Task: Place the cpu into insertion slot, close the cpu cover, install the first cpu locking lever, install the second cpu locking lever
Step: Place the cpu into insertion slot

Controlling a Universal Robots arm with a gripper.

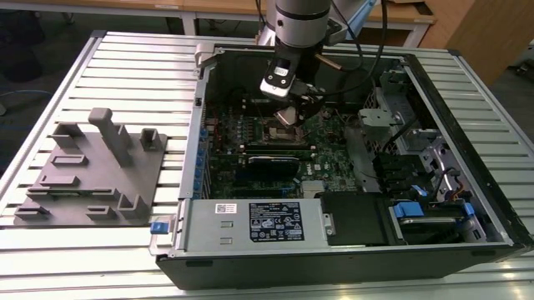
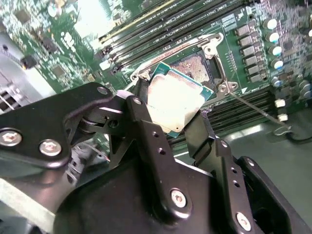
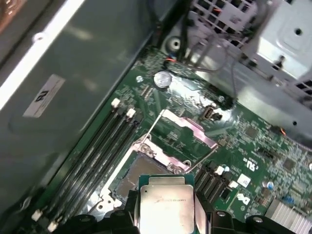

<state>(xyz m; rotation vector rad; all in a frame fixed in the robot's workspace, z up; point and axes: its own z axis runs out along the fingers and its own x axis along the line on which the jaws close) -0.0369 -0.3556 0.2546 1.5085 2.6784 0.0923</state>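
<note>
- The exterior view gives the wide layout: an open computer case (image 1: 434, 81) lies on a slatted table (image 1: 125, 62), and the arm reaches down over the green board (image 1: 229, 147).
- The gripper (image 2: 170, 109) is clamped on the chip; the second wrist view gives the grip itself, with black fingers (image 2: 139, 105) pressed against opposite edges.
- The first wrist view gives the cover plate (image 3: 187, 129), swung up and open beyond the socket, with a thin lever (image 3: 152, 127) beside it. The way in looks free.
- The socket (image 3: 139, 170) lies bare just under the chip, its contact field uncovered in both wrist views.
- The chip (image 2: 175, 100) hangs close above the socket, not seated, and looks tilted in the exterior view.
- Judged from this, the first step is in hand: placing the chip. Cover and levers are not yet done.
- Seating it calls for the chip to be level and square with the socket rim, corners matched, and set down gently, since the contacts look delicate.
</note>
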